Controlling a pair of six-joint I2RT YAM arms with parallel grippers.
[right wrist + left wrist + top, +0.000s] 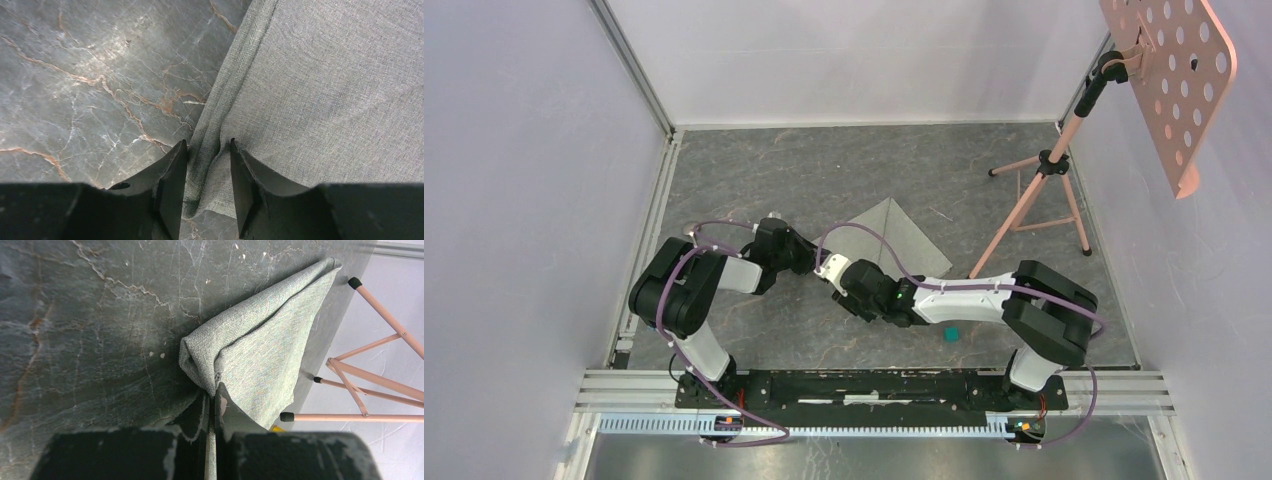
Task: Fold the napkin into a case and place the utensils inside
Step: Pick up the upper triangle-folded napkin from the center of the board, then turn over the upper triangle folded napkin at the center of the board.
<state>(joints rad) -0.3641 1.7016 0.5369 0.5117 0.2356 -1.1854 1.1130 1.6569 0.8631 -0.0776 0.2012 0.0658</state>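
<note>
The grey-green napkin (894, 235) lies folded into a rectangle on the dark marble table, just beyond where the two arms meet. My left gripper (809, 260) is shut on the napkin's near corner, and the cloth (260, 345) is lifted and draped away from the closed fingertips (216, 390). My right gripper (844, 285) is open, and its fingers straddle a bunched edge of the napkin (320, 90) low over the table (207, 147). I cannot make out the spoon or the fork in any view.
A teal cube (950, 334) sits on the table beside the right arm. A yellow cube (276, 428) peeks out beside the left fingers. A pink tripod stand (1044, 190) stands at the back right, its legs (370, 385) close to the napkin. White walls surround the table.
</note>
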